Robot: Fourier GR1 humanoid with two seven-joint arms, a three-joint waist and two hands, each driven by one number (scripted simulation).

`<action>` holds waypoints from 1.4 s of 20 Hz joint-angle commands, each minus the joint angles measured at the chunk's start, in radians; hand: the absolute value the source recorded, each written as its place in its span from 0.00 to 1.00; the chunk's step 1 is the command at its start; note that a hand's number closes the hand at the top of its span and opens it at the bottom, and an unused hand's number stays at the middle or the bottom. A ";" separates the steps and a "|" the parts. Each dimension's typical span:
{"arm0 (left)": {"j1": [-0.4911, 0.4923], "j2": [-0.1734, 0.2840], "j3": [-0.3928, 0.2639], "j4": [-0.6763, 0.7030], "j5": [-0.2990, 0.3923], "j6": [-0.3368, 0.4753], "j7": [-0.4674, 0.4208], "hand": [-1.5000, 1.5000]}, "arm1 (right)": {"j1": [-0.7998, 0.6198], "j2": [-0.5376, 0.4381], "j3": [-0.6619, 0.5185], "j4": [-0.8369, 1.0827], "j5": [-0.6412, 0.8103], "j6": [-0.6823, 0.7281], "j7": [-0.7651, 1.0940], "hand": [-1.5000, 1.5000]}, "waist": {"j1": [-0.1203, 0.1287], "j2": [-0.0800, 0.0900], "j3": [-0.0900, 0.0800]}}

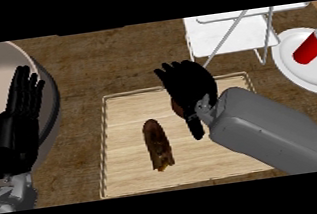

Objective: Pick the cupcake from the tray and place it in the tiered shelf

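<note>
A long brown item lies on the wooden tray (130, 183), left of the tray's centre, its long axis running from the far side toward the near edge and tilted slightly rightward at the near end; a lighter, yellowish patch shows at that near end. Which end is the top cannot be told. The tray holds one other item: the cupcake, small and brown, mostly hidden under the right hand (186, 82). The right hand sits over the tray's far right portion, fingers extended and spread toward the far side, thumb pointing down toward the near edge; it does not touch the long brown item. The left hand (20, 114) shows at the left edge, open with fingers straight up, over a large round bowl (48, 80). The white tiered shelf (235, 32) stands beyond the tray at upper right. To its right, a white plate (299, 73) carries a red can (313, 46) lying tilted.
</note>
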 commanded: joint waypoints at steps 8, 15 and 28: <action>0.104 -0.009 0.021 0.072 -0.010 -0.027 -0.018 0.50 | 0.080 0.001 -0.019 0.049 0.098 -0.044 -0.107 0.00 | 0.006 0.011 -0.019; 0.021 0.014 0.064 0.109 0.006 -0.059 0.027 0.50 | 0.102 0.057 -0.002 0.126 0.171 -0.099 -0.170 0.00 | 0.005 0.014 -0.019; 0.044 -0.036 0.038 0.092 -0.048 -0.032 0.031 0.50 | 0.112 0.080 0.027 0.251 0.264 -0.074 -0.303 1.00 | 0.010 0.014 -0.019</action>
